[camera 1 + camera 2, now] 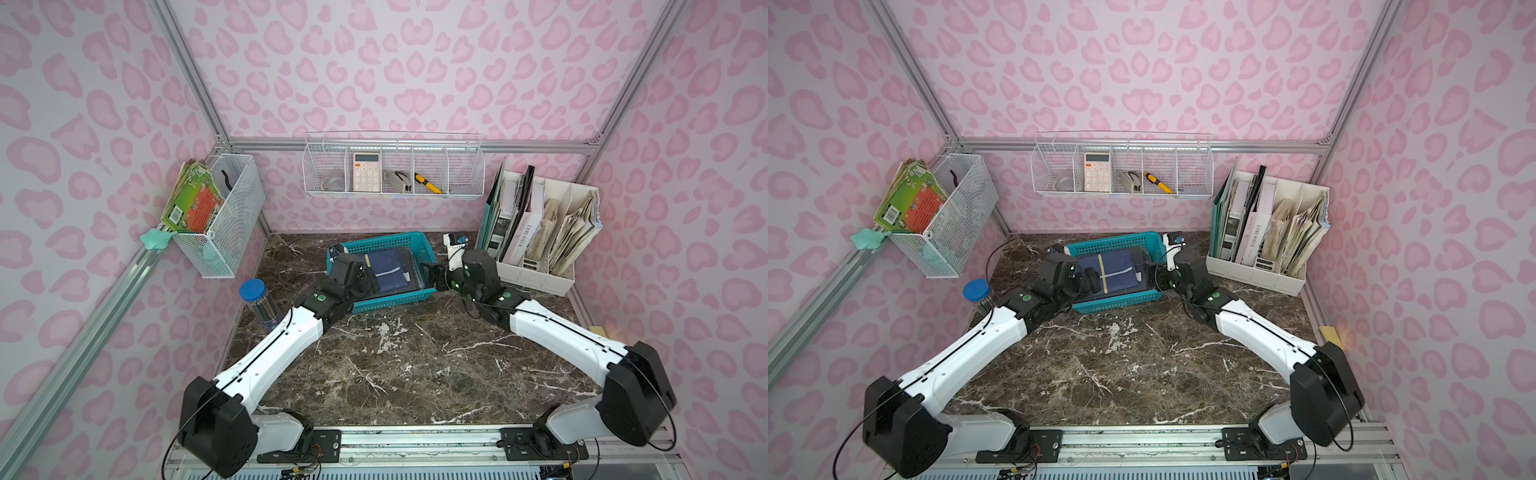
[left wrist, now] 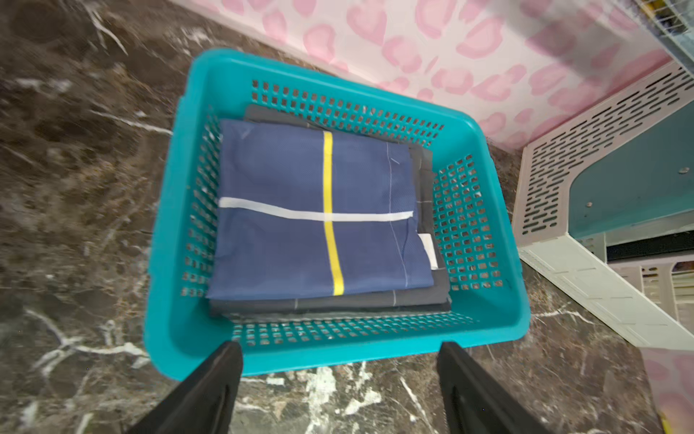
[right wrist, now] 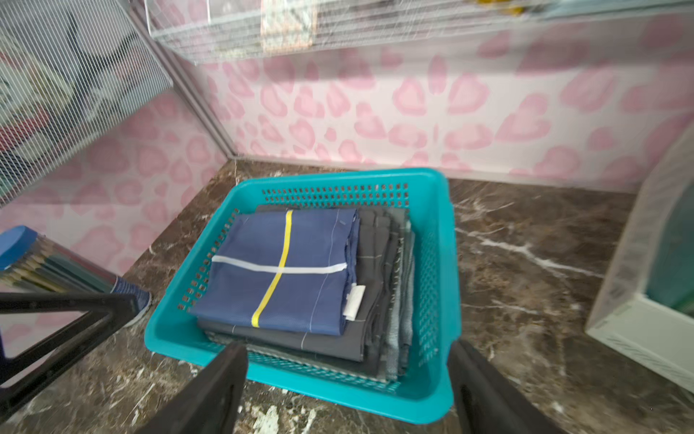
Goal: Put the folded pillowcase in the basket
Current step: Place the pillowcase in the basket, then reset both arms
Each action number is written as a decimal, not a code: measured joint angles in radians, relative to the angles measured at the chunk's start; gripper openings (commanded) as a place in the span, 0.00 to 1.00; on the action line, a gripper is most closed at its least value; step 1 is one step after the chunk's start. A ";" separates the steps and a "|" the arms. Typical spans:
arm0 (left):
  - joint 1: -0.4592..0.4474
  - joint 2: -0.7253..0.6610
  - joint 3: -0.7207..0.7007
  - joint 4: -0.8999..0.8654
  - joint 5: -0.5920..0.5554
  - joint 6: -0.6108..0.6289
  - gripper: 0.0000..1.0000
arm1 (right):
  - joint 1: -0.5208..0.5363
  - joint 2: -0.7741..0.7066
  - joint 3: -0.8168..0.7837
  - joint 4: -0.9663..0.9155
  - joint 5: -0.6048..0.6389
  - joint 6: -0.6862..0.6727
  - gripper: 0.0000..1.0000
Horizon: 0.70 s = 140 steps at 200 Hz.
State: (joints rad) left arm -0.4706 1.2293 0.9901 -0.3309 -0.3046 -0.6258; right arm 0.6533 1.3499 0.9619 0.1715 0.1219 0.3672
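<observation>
The teal plastic lattice-sided basket (image 2: 167, 233) stands on the dark brown marble tabletop (image 1: 415, 365) near the back wall. The folded navy pillowcase (image 2: 270, 248), crossed by one yellow and one white stripe, lies flat inside the basket on top of a stack of folded grey cloths (image 3: 375, 300). The left end effector (image 2: 340, 347) and right end effector (image 3: 348, 345) are at opposite ends of the basket. On both, the fingers are spread wide and grip nothing.
</observation>
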 measured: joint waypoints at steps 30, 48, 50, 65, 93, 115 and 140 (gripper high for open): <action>-0.002 -0.121 -0.166 0.078 -0.150 0.048 0.89 | -0.046 -0.174 -0.201 0.123 0.111 -0.039 0.99; -0.002 -0.172 -0.281 0.202 -0.248 0.105 0.91 | -0.084 -0.244 -0.303 0.177 0.172 -0.071 0.99; -0.002 -0.176 -0.294 0.214 -0.256 0.111 0.92 | -0.086 -0.246 -0.308 0.178 0.175 -0.074 0.99; 0.006 -0.198 -0.398 0.327 -0.317 0.168 0.99 | -0.109 -0.286 -0.383 0.210 0.236 -0.109 0.99; 0.062 -0.203 -0.500 0.467 -0.389 0.254 0.99 | -0.145 -0.353 -0.541 0.280 0.321 -0.189 0.99; 0.123 -0.208 -0.547 0.558 -0.423 0.293 0.99 | -0.189 -0.401 -0.645 0.351 0.369 -0.244 0.99; 0.177 -0.195 -0.603 0.638 -0.460 0.349 0.99 | -0.256 -0.418 -0.705 0.397 0.397 -0.294 0.99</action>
State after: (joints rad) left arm -0.2932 1.0348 0.3870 0.3073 -0.7647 -0.2768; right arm 0.3973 0.9318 0.2573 0.5690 0.5194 0.0734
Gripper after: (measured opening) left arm 0.993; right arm 0.992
